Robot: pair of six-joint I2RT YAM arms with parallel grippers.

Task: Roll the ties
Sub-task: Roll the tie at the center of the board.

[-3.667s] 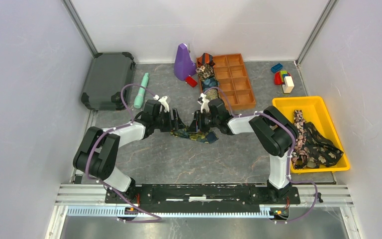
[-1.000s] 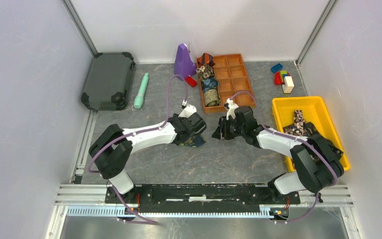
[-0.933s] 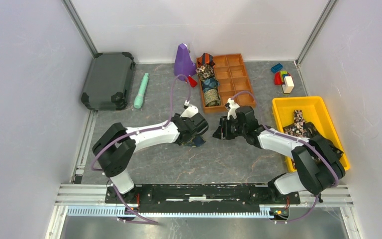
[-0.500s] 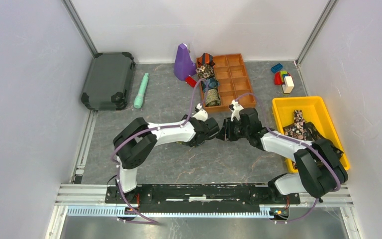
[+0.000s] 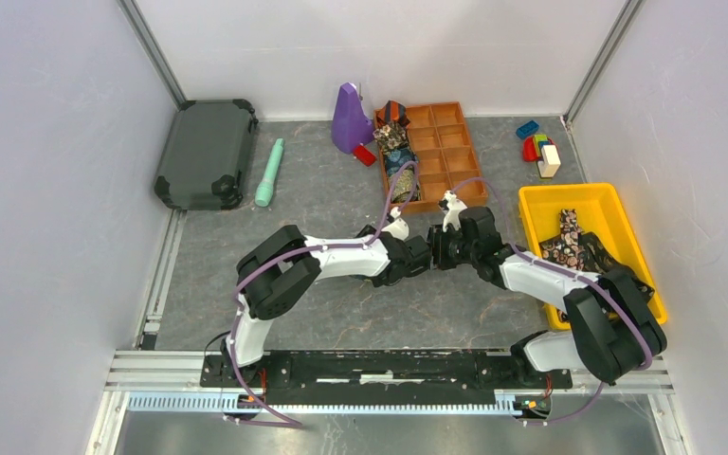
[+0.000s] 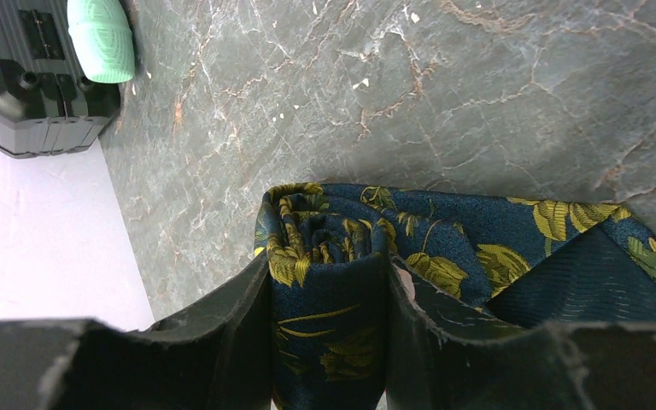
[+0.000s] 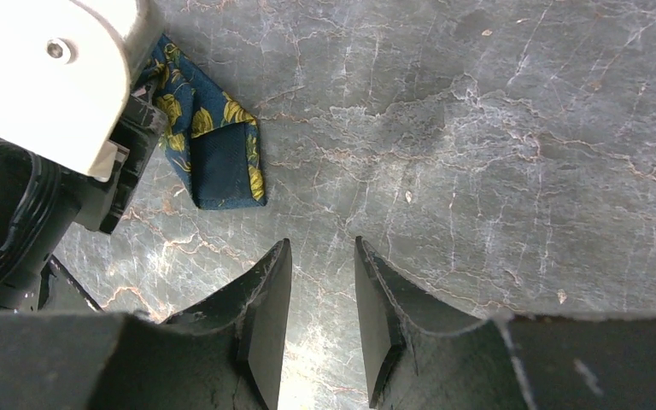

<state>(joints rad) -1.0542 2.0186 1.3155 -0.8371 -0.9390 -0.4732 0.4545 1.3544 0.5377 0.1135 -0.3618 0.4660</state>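
While the left gripper point(image 6: 326, 260) pinches the rolled tie point(image 6: 470, 235) (navy, gold leaves), right gripper point(image 7: 323, 260) slightly parted, empty.

plain white walls point(image 5: 47, 190) enclose a grey marbled tabletop point(image 5: 408, 313), metal rail point(image 5: 152, 365) in front.

Left arm point(image 5: 341, 256): base at the near edge of the table point(image 5: 341, 313), elbow folded high, forearm stretched low to the right past mid-table. Left gripper point(image 6: 326, 282): both fingers clamped on the sides of a rolled tie point(image 6: 325, 239), roll end poking out past the tips.

Right arm point(image 5: 540, 275): elbow bent at the near right, forearm reaching left and away. Right gripper point(image 7: 321, 256): pointed down at the table, jaws a narrow gap apart, nothing between them.

The right gripper's tips face the back of the left wrist. From above they look touching, but I can't be sure. The left wrist's white housing fills the upper left of the right wrist view.
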